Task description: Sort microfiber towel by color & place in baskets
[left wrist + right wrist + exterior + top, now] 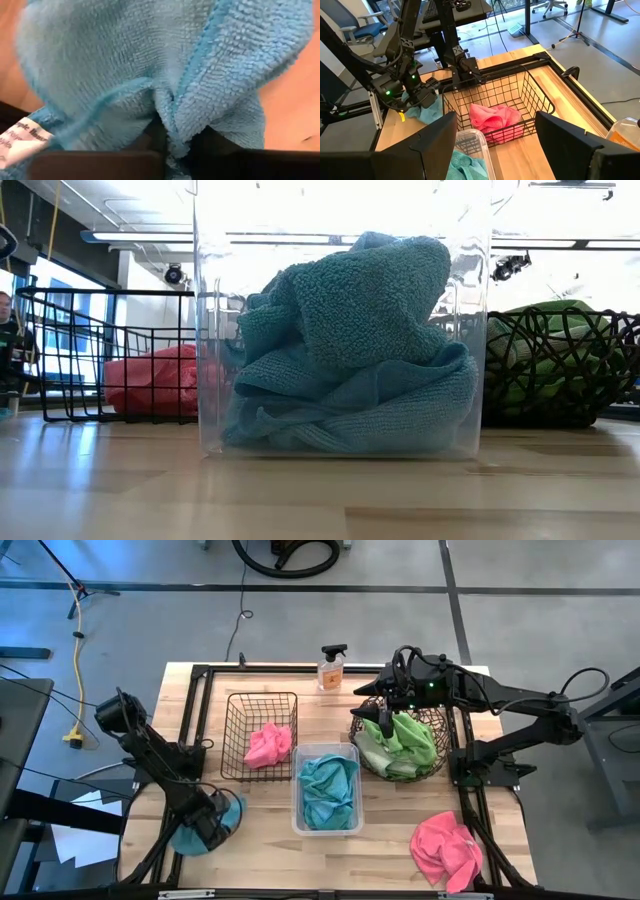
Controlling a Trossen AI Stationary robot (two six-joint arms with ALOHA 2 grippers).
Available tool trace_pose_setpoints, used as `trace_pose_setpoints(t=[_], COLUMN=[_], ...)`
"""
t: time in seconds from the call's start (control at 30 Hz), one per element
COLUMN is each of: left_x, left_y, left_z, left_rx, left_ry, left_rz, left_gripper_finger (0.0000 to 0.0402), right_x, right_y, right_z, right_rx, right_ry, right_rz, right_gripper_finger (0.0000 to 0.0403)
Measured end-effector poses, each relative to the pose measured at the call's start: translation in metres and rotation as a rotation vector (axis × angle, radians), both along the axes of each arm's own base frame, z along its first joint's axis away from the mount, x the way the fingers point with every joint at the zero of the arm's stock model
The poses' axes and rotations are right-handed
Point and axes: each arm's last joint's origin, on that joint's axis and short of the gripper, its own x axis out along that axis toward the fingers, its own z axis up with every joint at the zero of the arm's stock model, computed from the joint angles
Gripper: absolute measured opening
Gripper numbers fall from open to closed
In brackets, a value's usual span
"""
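**Two dark arms, matte black throughout**

Both arms are built from black segments joined by rounded, bulkier joint housings. The left arm (150,750) is seen as a slim dark tube with a rounded black shoulder housing at its outer end. The right arm (520,705) is made of similar black links, and black cables are looped along its upper side near the wrist. A small green indicator light is shown on the right wrist housing, and a like green light glows on the left wrist in the right wrist view. The fingers (437,137) of the right gripper are broad, flat, angular black plates with plain matte faces.
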Motion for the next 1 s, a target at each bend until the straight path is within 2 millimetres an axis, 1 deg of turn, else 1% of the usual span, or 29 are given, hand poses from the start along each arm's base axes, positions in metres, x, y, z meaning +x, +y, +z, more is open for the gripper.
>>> trace_pose_setpoints(t=[0.03,0.2,0.3,0.4,0.53,0.63,0.7,0.83,0.9,1.0], left_x=[0.000,0.003,0.008,0.013,0.013,0.010,0.010,0.016,0.023,0.034], left_y=[0.000,-0.002,-0.006,-0.013,-0.013,-0.005,0.004,0.025,0.036,0.051], left_z=[0.000,0.000,0.008,0.034,0.081,0.116,0.135,0.169,0.183,0.200], left_rx=[0.000,-0.009,-0.048,-0.157,-0.314,-0.398,-0.436,-0.420,-0.373,-0.280], left_ry=[-0.005,-0.051,-0.136,-0.226,-0.359,-0.484,-0.562,-0.771,-0.877,-1.007], left_rz=[0.001,-0.007,-0.043,-0.070,-0.088,-0.061,-0.023,0.055,0.083,0.074], left_gripper_finger=[0.0020,0.0008,0.0005,0.0003,0.0001,0.0001,0.0001,0.0001,0.0001,0.0001], right_x=[0.000,0.000,0.000,0.000,0.000,0.000,0.000,0.000,0.000,0.000], right_y=[0.000,0.000,0.000,0.000,0.000,0.000,0.000,0.000,0.000,0.000], right_z=[0.000,0.000,0.000,0.000,0.000,0.000,0.000,0.000,0.000,0.000], right_rx=[0.000,0.000,0.001,0.001,0.001,-0.007,-0.011,-0.012,-0.010,-0.009], right_ry=[0.000,0.000,0.000,0.000,0.000,0.001,0.001,0.001,0.001,0.001], right_rz=[0.000,0.000,0.000,0.001,0.001,-0.007,-0.010,-0.013,-0.013,-0.014], right_gripper_finger=[0.0268,0.0268,0.0268,0.0268,0.0268,0.0268,0.0268,0.0268,0.0268,0.0268])
